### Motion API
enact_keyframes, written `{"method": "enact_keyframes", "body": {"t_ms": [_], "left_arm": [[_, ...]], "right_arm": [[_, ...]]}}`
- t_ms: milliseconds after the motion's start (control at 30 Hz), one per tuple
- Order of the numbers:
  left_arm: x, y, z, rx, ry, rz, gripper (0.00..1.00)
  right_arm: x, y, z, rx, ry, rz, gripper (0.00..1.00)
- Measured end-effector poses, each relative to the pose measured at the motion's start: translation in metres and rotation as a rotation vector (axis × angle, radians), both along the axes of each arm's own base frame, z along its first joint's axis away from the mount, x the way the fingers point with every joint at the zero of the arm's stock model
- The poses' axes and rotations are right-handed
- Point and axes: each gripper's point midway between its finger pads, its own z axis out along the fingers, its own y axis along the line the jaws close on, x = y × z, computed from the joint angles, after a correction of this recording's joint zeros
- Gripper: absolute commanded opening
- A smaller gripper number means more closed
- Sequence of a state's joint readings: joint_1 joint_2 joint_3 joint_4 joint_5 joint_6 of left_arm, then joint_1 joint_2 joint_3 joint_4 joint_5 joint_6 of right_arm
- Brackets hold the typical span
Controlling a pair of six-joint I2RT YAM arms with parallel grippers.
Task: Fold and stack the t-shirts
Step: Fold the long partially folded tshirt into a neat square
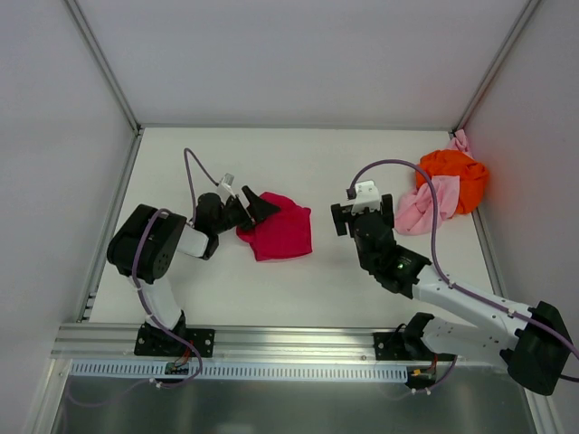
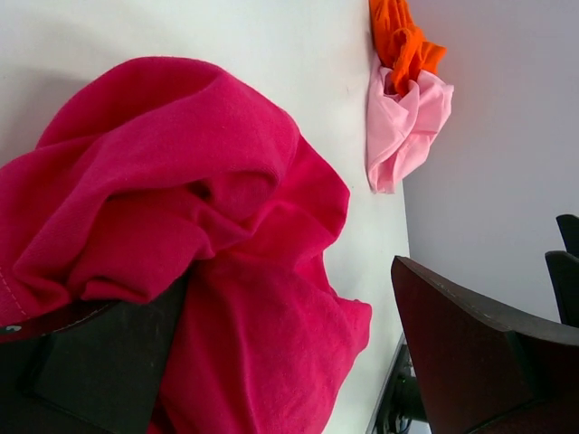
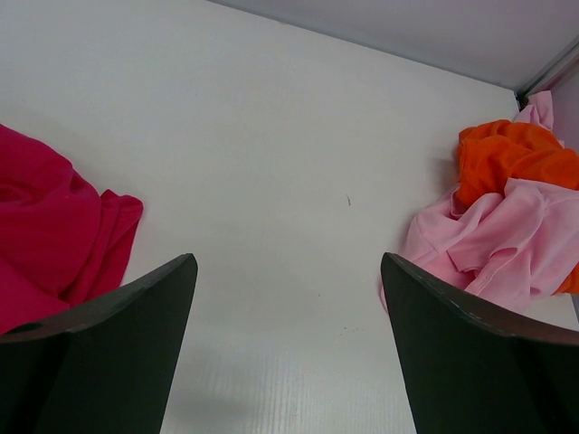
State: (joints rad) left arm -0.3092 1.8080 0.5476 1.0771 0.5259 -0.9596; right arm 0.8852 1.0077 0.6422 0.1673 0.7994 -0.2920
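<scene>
The crimson t-shirt (image 1: 279, 231) lies crumpled at the table's middle left. My left gripper (image 1: 258, 204) is at its left edge, open wide. In the left wrist view the crimson t-shirt (image 2: 208, 226) bunches between the gripper's (image 2: 289, 362) fingers and drapes over the left finger (image 2: 81, 371). The orange t-shirt (image 1: 455, 175) and the pale pink t-shirt (image 1: 423, 210) sit heaped together at the far right. My right gripper (image 1: 362, 215) hovers open just left of that heap. In the right wrist view this gripper (image 3: 288, 271) has only bare table between its fingers, the pink t-shirt (image 3: 493, 244) to its right.
White walls enclose the white table (image 1: 317, 280) at back, left and right. The orange and pink heap rests against the right wall near the back corner. A metal rail (image 1: 289, 342) runs along the near edge by the arm bases.
</scene>
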Motion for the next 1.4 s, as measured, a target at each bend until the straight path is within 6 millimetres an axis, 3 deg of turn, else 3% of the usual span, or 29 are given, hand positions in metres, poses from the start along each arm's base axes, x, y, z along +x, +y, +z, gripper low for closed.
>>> {"method": "enact_keyframes", "body": {"t_ms": [233,533,667,800,900,1033,1200,1400], "left_arm": [[-0.014,0.004,0.014,0.003,-0.024,-0.013,0.99],[-0.047,-0.001,0.092,0.073,-0.235,-0.032,0.99],[-0.045,0.016,0.111,0.154,-0.234,0.092,0.99],[-0.038,0.046,0.087,0.272,-0.104,0.254,0.99],[-0.042,0.065,0.06,0.37,0.0,0.339,0.99],[-0.047,0.083,0.041,0.454,0.086,0.41,0.99],[-0.045,0.091,0.029,0.501,0.13,0.446,0.99],[-0.044,0.09,-0.001,0.55,0.195,0.427,0.99]], "right_arm": [[0.0,0.001,-0.002,-0.003,0.004,0.004,0.88],[0.004,0.011,-0.028,-0.063,0.065,0.028,0.88],[0.004,0.013,-0.032,-0.074,0.077,0.034,0.88],[0.005,0.014,-0.031,-0.07,0.076,0.039,0.88],[0.004,0.014,-0.031,-0.069,0.077,0.042,0.88],[0.004,0.014,-0.031,-0.068,0.077,0.043,0.88],[0.004,0.016,-0.031,-0.064,0.077,0.047,0.88],[0.003,0.017,-0.031,-0.065,0.078,0.052,0.88]]}}
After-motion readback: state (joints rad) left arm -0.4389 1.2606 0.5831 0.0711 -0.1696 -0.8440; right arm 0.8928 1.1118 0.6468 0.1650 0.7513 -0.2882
